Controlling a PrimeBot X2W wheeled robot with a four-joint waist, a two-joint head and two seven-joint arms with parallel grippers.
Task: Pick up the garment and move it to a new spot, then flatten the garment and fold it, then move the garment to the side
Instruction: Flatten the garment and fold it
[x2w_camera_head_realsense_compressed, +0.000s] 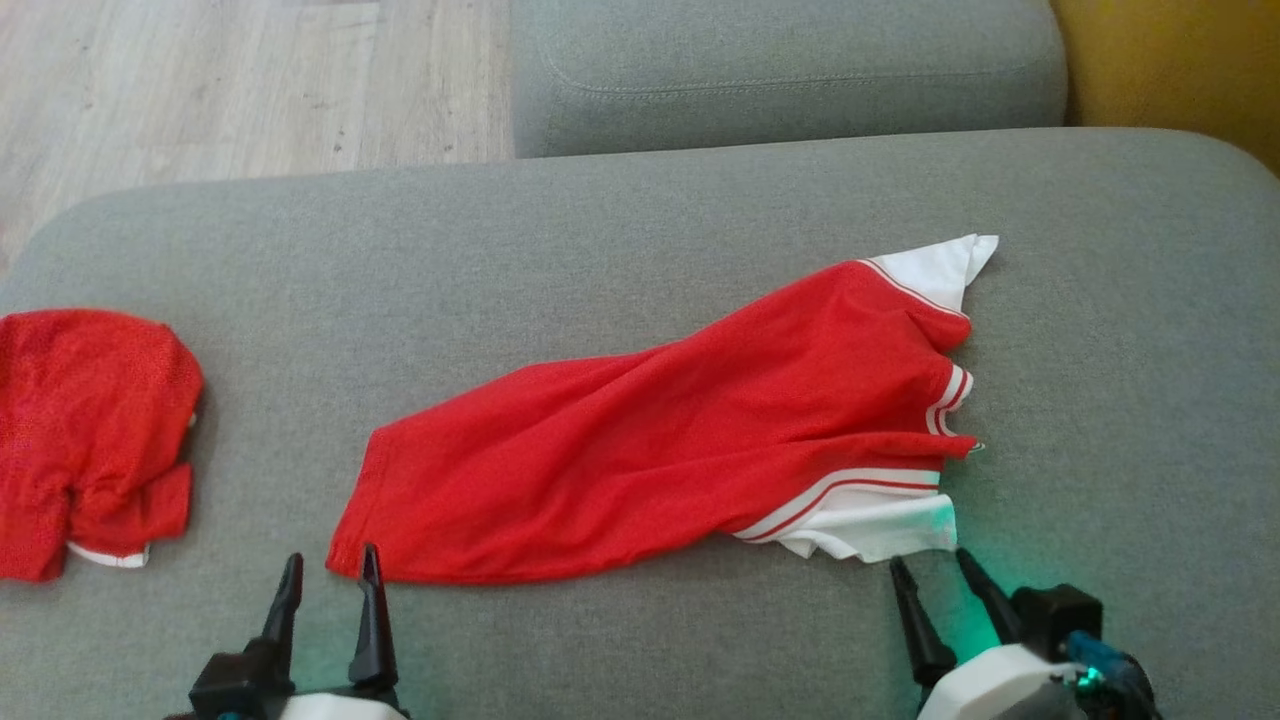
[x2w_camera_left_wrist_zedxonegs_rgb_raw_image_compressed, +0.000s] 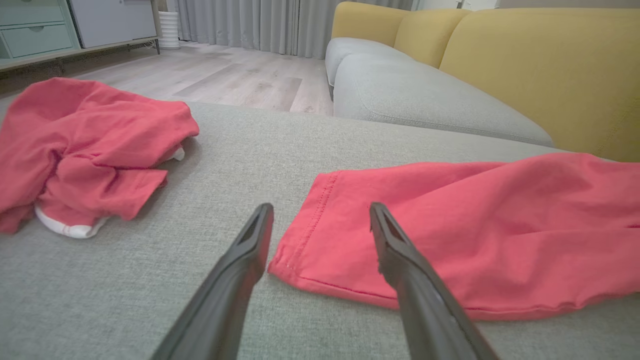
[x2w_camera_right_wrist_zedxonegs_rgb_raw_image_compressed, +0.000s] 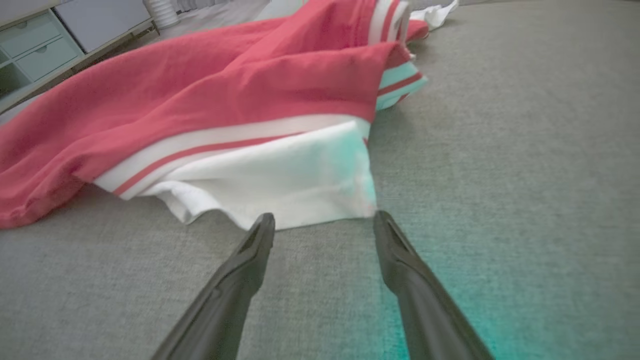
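Observation:
A red garment (x2w_camera_head_realsense_compressed: 660, 450) with white striped trim lies stretched across the grey cushion (x2w_camera_head_realsense_compressed: 600, 230), its hem corner at the lower left and a white sleeve (x2w_camera_head_realsense_compressed: 880, 525) at the lower right. My left gripper (x2w_camera_head_realsense_compressed: 332, 565) is open just in front of the hem corner (x2w_camera_left_wrist_zedxonegs_rgb_raw_image_compressed: 300, 260), with its right finger over the cloth's edge. My right gripper (x2w_camera_head_realsense_compressed: 930, 565) is open just short of the white sleeve (x2w_camera_right_wrist_zedxonegs_rgb_raw_image_compressed: 280, 185), nothing between its fingers. The garment (x2w_camera_left_wrist_zedxonegs_rgb_raw_image_compressed: 475, 220) fills the right of the left wrist view.
A second red garment (x2w_camera_head_realsense_compressed: 85, 430) lies crumpled at the cushion's left edge, also seen as a heap (x2w_camera_left_wrist_zedxonegs_rgb_raw_image_compressed: 85, 145). Behind are another grey cushion (x2w_camera_head_realsense_compressed: 790, 70), a yellow sofa back (x2w_camera_left_wrist_zedxonegs_rgb_raw_image_compressed: 540, 65) and wooden floor (x2w_camera_head_realsense_compressed: 230, 80).

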